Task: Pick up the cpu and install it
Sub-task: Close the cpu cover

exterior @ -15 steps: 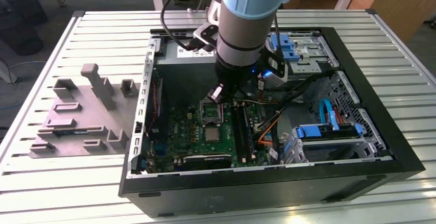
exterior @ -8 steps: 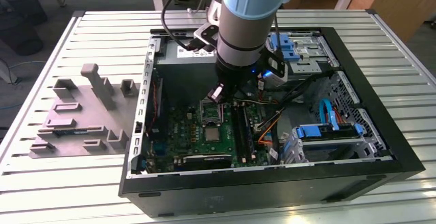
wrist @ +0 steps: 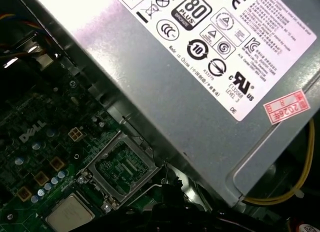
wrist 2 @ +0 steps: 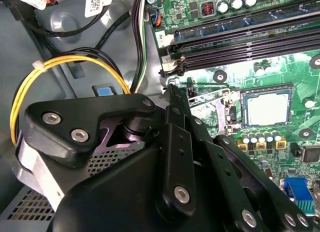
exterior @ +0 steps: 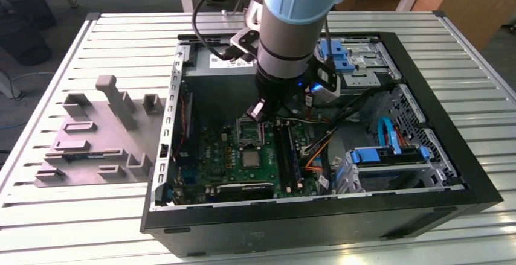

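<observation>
Silver-grey chip: we see the cpu [wrist 2: 266,107] lying flat on the green motherboard [exterior: 241,156], a little in from the board's middle, inside the open black computer case [exterior: 451,174] on the slatted metal desk [exterior: 121,35]. In the first wrist view the cpu [wrist: 69,213] lies just beside the socket frame [wrist: 120,168], apart from it.
Socket: the metal frame stands open over plain green board, near the grey power supply [wrist: 200,77] at the case's far edge. The chip lies in the socket, not loose on the board.
Hand: the hand [exterior: 260,109] hangs by the open socket frame, above the board and touching nothing we can make out. It is shut; its black linkage [wrist 2: 175,157] narrows to the tips, and we see nothing held in it.
Arm pose: the blue-and-grey arm [exterior: 294,23] comes down steeply into the case, wrist close to the power supply.
Risk, as we judge it: the hand sits by the raised socket frame, so a descent here could hit the frame.
Risk, cables: the yellow wires [wrist 2: 75,64] and the power supply crowd the wrist; a sideways move could snag or knock them.
Grey tray: the plastic tray with posts [exterior: 96,144] lies on the desk near the exterior view's left edge, well apart.
</observation>
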`<state>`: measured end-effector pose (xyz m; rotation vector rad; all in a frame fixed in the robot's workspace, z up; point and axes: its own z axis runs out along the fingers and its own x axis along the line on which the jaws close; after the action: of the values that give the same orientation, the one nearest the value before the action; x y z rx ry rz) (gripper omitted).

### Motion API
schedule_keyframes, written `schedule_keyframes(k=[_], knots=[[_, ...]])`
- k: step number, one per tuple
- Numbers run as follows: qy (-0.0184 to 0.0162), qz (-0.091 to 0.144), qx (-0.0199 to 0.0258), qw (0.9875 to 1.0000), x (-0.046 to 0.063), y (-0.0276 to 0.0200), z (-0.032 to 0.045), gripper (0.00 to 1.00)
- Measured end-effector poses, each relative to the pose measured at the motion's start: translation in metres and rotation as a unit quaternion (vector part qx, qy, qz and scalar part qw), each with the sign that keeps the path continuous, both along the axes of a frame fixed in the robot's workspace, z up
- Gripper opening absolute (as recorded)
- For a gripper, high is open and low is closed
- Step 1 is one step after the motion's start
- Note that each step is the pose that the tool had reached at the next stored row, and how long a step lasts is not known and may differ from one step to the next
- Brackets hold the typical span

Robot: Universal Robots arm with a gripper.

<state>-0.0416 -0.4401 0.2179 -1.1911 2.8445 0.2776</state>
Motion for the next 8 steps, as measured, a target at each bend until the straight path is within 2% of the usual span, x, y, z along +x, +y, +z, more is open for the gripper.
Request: schedule_keyframes(k=[8], knots=[[0.0000, 0.000, 0.0006, 1.0000, 0.0006, 0.0040, -0.0039, 0.11]])
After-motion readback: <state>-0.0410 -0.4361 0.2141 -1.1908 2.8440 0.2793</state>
